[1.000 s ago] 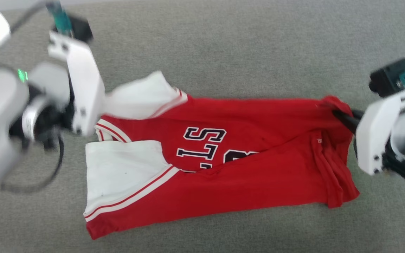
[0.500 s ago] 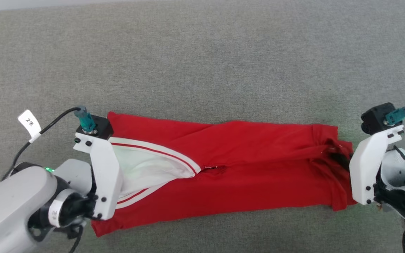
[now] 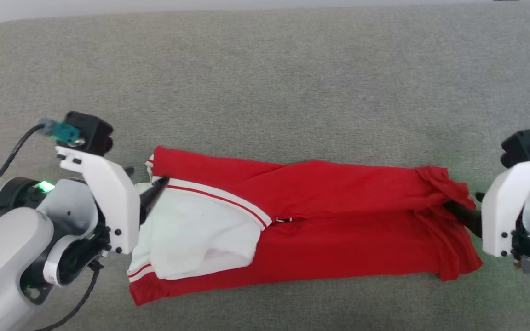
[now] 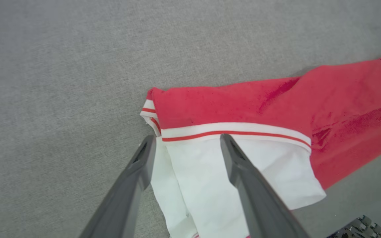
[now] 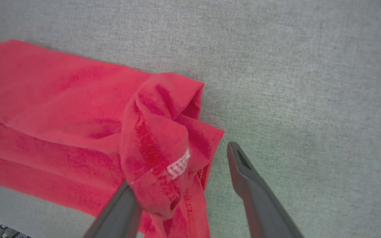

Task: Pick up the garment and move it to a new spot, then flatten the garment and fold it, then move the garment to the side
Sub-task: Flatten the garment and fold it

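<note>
The left gripper (image 4: 188, 137) gapes wide, its fingers straddling the shirt (image 4: 243, 105) at its white sleeve (image 4: 207, 172), unpinched. The right gripper (image 5: 180, 163) is spread too, with one finger under the bunched red hem (image 5: 157, 145). The head view shows the whole shirt folded into a strip across the lower middle on the grey cloth (image 3: 265, 92).

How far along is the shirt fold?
Done: the garment lies on the grey surface, folded lengthwise into a long strip. In hand: nothing gripped; left gripper and right gripper stand open at its ends, bunched hem draped over one right finger. Left: probably a crosswise fold, then moving it aside.
</note>
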